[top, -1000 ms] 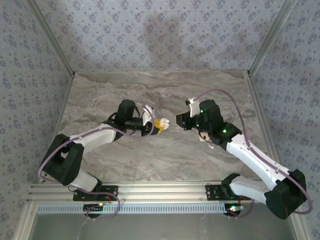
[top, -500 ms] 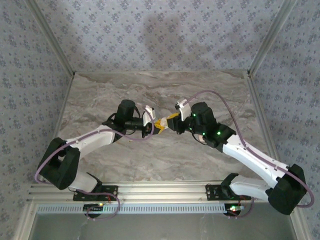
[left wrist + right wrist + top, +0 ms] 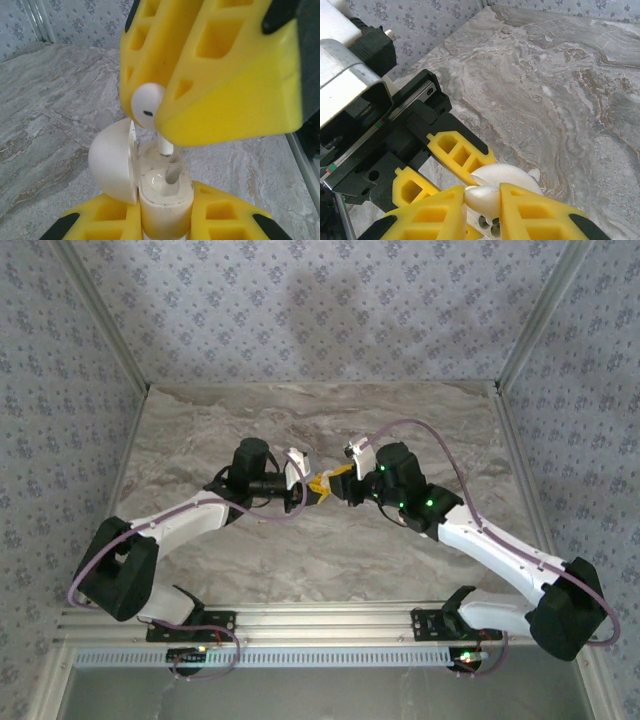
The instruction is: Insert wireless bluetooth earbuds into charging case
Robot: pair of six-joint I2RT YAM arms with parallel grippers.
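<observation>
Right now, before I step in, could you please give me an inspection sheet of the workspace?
Surface: grey marble-look table.
Job's things: charging case, lid open; earbud above it, stem tip at its socket.
Clutter: small pale thing on the table, partly hidden under the right arm.
Grippers: left gripper shut on the charging case; right gripper shut on the earbud.
Cables: purple cables loop along both arms.
Surroundings: patterned walls; aluminium rail at near edge.

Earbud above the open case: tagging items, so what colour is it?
The earbud is white with a small dark mark; clearest in the left wrist view.
</observation>
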